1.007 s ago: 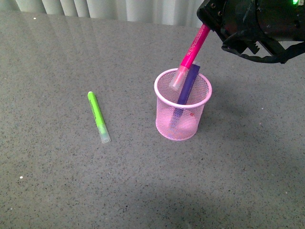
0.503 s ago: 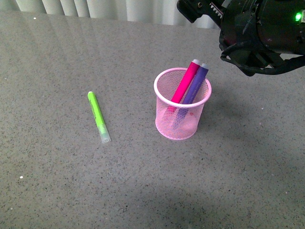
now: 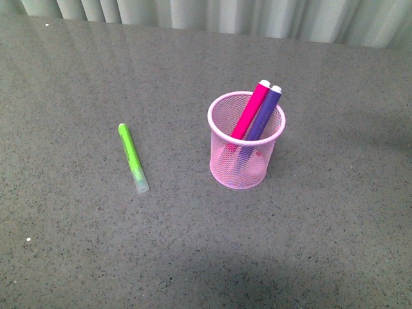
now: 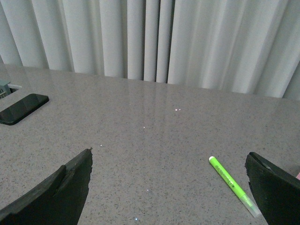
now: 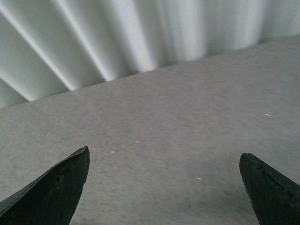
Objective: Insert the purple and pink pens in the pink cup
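Note:
The pink cup (image 3: 246,143) stands upright on the grey table in the front view, right of centre. The pink pen (image 3: 251,111) and the purple pen (image 3: 264,114) both stand inside it, leaning to the right, ends above the rim. No arm shows in the front view. My left gripper (image 4: 168,187) is open and empty above the table; only a sliver of the cup shows at the right edge of its view, and both pens are out of it. My right gripper (image 5: 164,187) is open and empty, facing bare table and curtain.
A lime-green marker (image 3: 132,157) lies flat left of the cup; it also shows in the left wrist view (image 4: 233,185). A black phone (image 4: 21,108) lies at the table's far side. White curtains (image 4: 154,37) hang behind the table.
The right gripper let go of the pink pen, which dropped into the cup beside the purple pen. The right arm then withdrew up and right, out of the front view.

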